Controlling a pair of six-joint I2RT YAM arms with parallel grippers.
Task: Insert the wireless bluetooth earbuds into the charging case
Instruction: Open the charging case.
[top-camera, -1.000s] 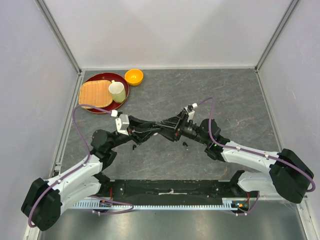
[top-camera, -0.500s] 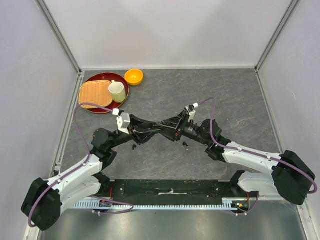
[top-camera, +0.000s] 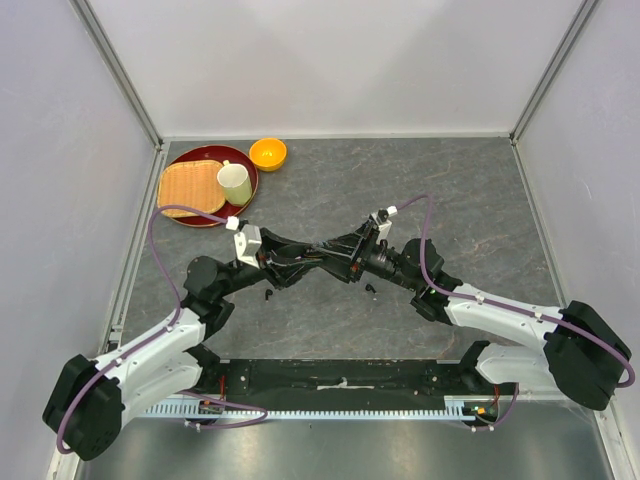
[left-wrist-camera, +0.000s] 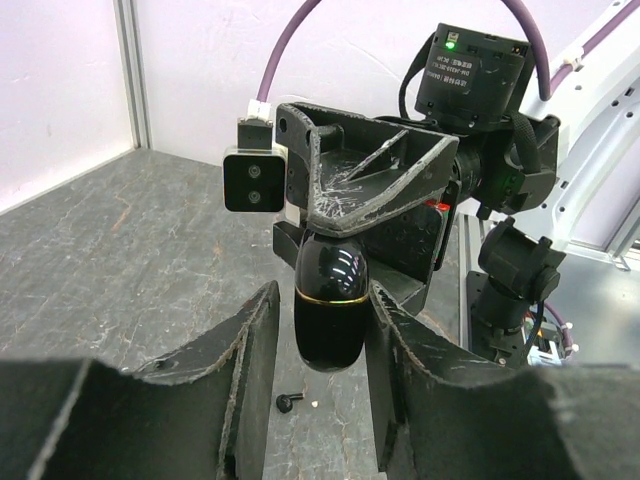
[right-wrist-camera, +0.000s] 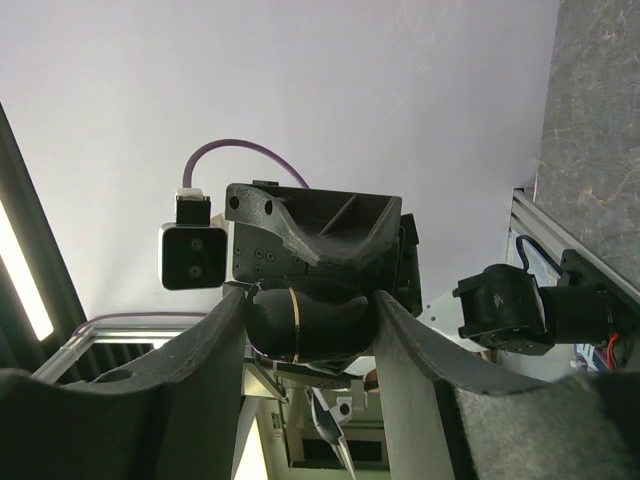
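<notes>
Right gripper (right-wrist-camera: 310, 302) pinches black charging case (right-wrist-camera: 300, 328); left wrist view alone shows left gripper (left-wrist-camera: 321, 295) loosely flanking it, gap visible.

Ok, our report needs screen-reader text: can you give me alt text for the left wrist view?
A glossy black charging case with a gold seam hangs upright from the right claw, flanked by the two fingers of the left claw, with a sliver of gap on one side. Below, one black earbud lies on the grey table.

Left hand (top-camera: 316, 253) facing right hand (top-camera: 341, 254), red tray (top-camera: 204, 151) far-left
</notes>
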